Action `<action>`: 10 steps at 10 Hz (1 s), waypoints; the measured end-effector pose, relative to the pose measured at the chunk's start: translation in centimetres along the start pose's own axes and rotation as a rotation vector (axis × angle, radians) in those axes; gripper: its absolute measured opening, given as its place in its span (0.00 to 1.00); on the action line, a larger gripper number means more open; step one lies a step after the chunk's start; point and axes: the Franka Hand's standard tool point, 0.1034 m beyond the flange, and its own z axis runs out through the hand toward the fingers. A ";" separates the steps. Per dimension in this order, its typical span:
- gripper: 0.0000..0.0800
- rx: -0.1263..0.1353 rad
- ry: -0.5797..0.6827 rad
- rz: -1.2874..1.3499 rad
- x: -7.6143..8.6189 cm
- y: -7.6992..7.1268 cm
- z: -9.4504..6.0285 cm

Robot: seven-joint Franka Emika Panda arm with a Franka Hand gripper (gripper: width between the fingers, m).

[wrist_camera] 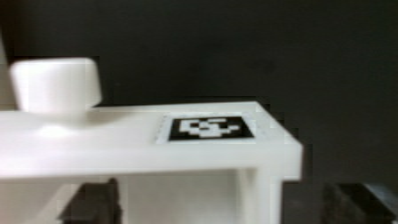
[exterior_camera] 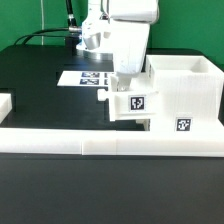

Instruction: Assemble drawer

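The large white drawer housing [exterior_camera: 185, 88] stands at the exterior view's right, with a square tag [exterior_camera: 183, 125] low on its front. My gripper [exterior_camera: 128, 78] is opening around a small white drawer tray [exterior_camera: 133, 102] right against the housing's left side. I cannot tell whether the two touch. In the wrist view the tray [wrist_camera: 125, 140] fills the lower left of the frame, showing its tag [wrist_camera: 214, 128] and a round white knob [wrist_camera: 54, 85]. My dark fingers [wrist_camera: 98, 200] straddle the tray's wall. The second tray is not clearly in view.
The marker board [exterior_camera: 85, 77] lies flat on the black table behind the tray. A long low white rail [exterior_camera: 100, 142] runs across the middle of the table. A white piece [exterior_camera: 5, 100] shows at the far left edge. Black cables hang at the back.
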 end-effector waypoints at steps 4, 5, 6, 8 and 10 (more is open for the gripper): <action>0.81 0.027 -0.027 -0.035 -3.1 -0.1 -3.4; 0.81 0.045 -0.033 -0.072 -4.5 -0.1 -4.0; 0.81 0.044 -0.035 -0.087 -6.4 -0.1 -4.2; 0.81 0.046 -0.033 -0.078 -6.7 -0.2 -4.1; 0.81 0.068 0.040 -0.164 -8.0 -0.5 -2.6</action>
